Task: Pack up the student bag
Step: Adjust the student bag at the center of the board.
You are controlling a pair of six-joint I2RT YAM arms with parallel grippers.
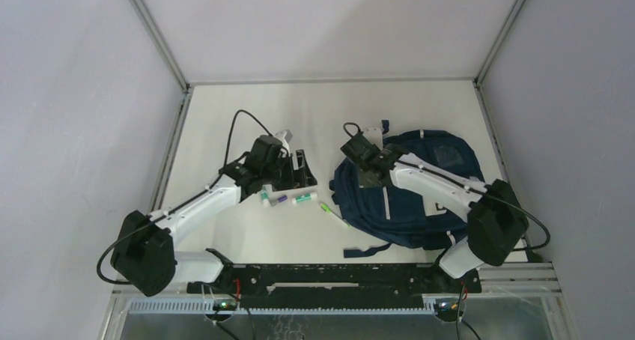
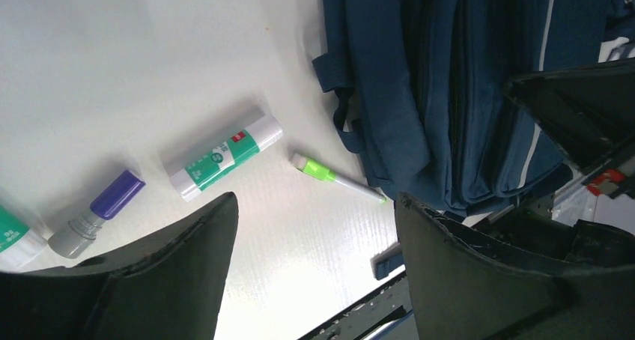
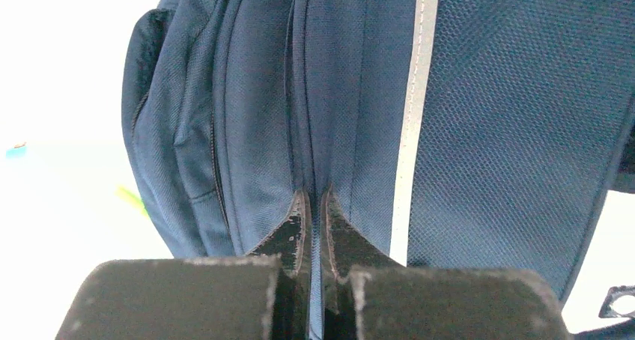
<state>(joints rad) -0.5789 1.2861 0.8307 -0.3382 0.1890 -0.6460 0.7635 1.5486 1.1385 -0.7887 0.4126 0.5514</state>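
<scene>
1. The backpack (image 1: 363, 205) lies flat on the right half of the table (image 1: 247, 130), and the right arm reaches over it from the near right.
2. The right gripper (image 3: 314, 205) is down on the left part of the backpack (image 3: 487, 115). Its two fingers (image 3: 296, 228) are pressed almost together, pinching a narrow ridge of navy fabric that runs along a seam.
3. In the right wrist view, a pale stripe (image 3: 408, 130) runs down the fabric just right of the pinched ridge.
4. The left gripper (image 2: 314, 201) hangs over the middle of the table, just left of the backpack (image 2: 449, 93). Its fingers (image 2: 150, 280) are spread wide and hold nothing.
5. Bare table and small items show below its spread fingers in the left wrist view.
6. A green and white glue stick (image 2: 225, 156) lies on its side there.
7. A small grey bottle with a purple cap (image 2: 97, 213) lies near it, with the end of a second glue stick (image 2: 11, 239) just beyond at the picture's edge.
8. A thin pen with a bright green cap (image 2: 337, 179) lies between the first glue stick and the backpack, its tip close to the fabric.
9. From above, these items form a short row on the table close to the left gripper.
</scene>
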